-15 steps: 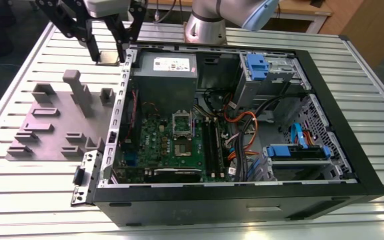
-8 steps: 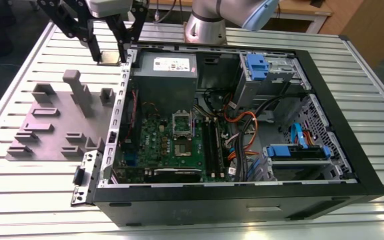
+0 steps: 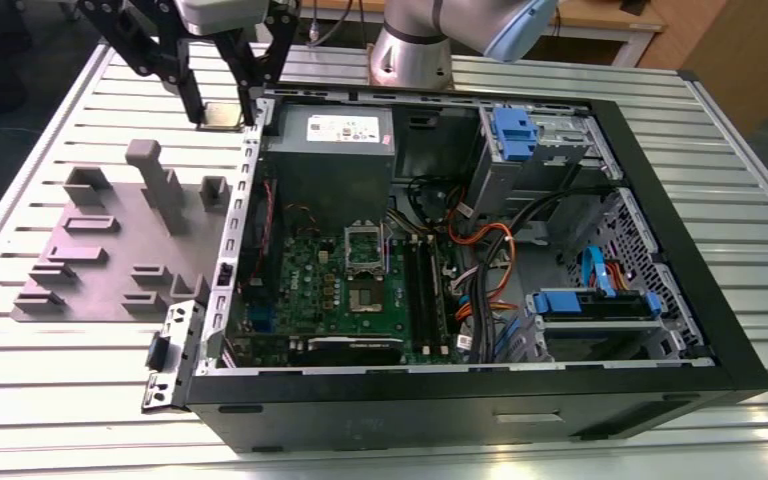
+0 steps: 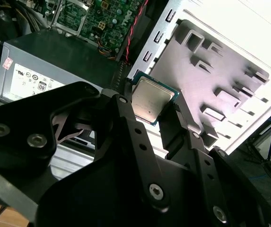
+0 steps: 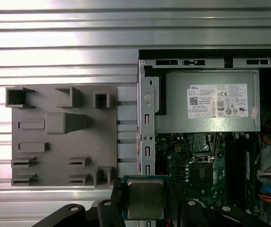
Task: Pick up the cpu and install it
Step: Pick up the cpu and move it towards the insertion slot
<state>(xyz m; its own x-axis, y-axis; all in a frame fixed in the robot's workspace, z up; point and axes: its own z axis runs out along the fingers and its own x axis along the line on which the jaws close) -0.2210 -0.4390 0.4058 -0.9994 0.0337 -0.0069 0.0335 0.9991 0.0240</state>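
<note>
The cpu (image 3: 220,117) is a small flat square chip with a silvery top and a thin dark rim. My gripper (image 3: 223,108) is shut on it, one black finger on each side, and holds it in the air. In the exterior view it hangs at the upper left, just outside the open computer case's wall (image 3: 244,200) and beyond the grey fixture (image 3: 117,240). Both wrist views show the cpu (image 4: 152,99) (image 5: 144,198) clamped between the fingers (image 4: 126,113) (image 5: 118,194). The green board (image 3: 344,290) lies inside the case, with a dark square (image 5: 202,169) at its middle.
The black case (image 3: 678,330) lies open on a slatted metal table (image 3: 37,380). A grey power supply (image 3: 335,140) sits in the corner nearest the gripper. Cables and blue drive brackets (image 3: 595,303) crowd the exterior view's right side. The grey fixture (image 5: 62,137) has raised blocks.
</note>
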